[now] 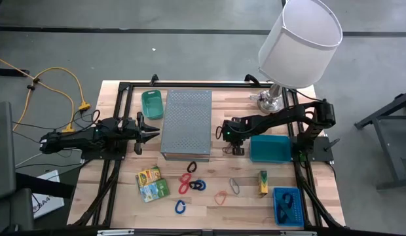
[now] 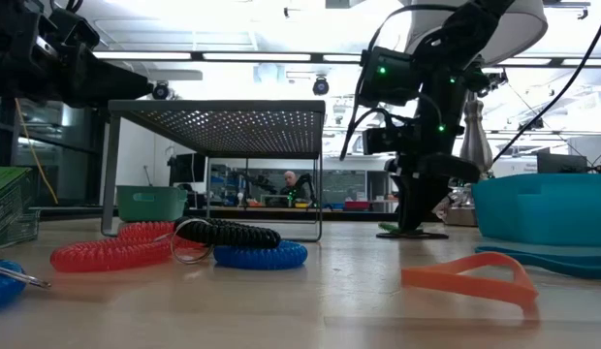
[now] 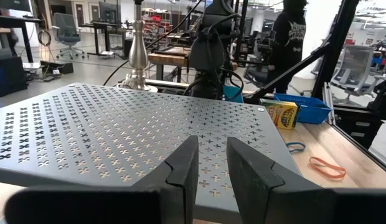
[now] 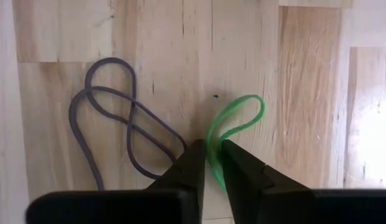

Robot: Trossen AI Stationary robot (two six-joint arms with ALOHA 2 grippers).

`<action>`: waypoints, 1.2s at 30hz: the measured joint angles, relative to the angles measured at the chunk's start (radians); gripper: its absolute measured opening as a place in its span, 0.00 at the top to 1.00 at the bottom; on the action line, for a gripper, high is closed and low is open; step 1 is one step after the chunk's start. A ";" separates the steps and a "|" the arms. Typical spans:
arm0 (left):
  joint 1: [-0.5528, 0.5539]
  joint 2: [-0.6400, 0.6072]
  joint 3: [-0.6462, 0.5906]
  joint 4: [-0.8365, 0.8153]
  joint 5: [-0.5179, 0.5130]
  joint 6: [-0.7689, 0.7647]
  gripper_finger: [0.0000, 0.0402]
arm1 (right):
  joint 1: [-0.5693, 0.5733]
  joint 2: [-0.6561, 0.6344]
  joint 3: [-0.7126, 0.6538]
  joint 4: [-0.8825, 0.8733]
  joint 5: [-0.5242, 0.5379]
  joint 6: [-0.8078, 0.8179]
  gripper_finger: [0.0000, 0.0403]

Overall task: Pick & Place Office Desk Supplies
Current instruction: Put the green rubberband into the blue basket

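Observation:
My right gripper (image 1: pixel 234 150) points down at the table between the grey perforated box (image 1: pixel 186 123) and the teal bin (image 1: pixel 270 149). It is shut on a green rubber band (image 4: pixel 243 112). A dark rubber band (image 4: pixel 109 115) lies flat on the wood beside it. My left gripper (image 1: pixel 149 128) waits level at the box's left side, open with nothing between its fingers (image 3: pixel 211 165). Red (image 1: pixel 186 181), black (image 1: pixel 198 185) and blue (image 1: pixel 180 207) coil loops, yellow-green packets (image 1: pixel 151 184) and an orange band (image 1: pixel 221 197) lie near the front. My right gripper pinches one end of the green rubber band's loop (image 4: pixel 213 148) between its two fingertips (image 4: pixel 208 149). The fingers come from above, pointing steeply down. The rest of the loop lies slack and flat on the wooden table beyond the fingers.
A lamp with a white shade (image 1: pixel 300 40) stands at the far right, close above the right arm. A green bin (image 1: pixel 152 103) sits just left of the box. A blue tray (image 1: pixel 288 206) and a crayon box (image 1: pixel 262 182) lie near the front right.

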 joint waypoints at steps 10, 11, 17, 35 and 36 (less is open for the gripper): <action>0.000 0.000 0.000 0.000 0.000 0.000 0.80 | 0.000 -0.003 -0.001 -0.002 0.007 0.000 0.99; 0.000 0.000 0.000 0.000 0.000 0.000 0.80 | 0.000 -0.007 -0.002 -0.005 0.014 0.000 0.99; 0.000 0.000 0.000 0.000 0.000 0.000 0.80 | -0.003 -0.079 0.034 -0.076 0.063 -0.002 0.99; 0.000 0.000 0.000 0.000 0.000 0.000 0.80 | 0.146 -0.274 0.082 -0.271 0.118 0.237 1.00; 0.000 0.000 0.000 0.000 0.000 0.000 0.80 | 0.166 -0.285 0.080 -0.305 0.121 0.279 1.00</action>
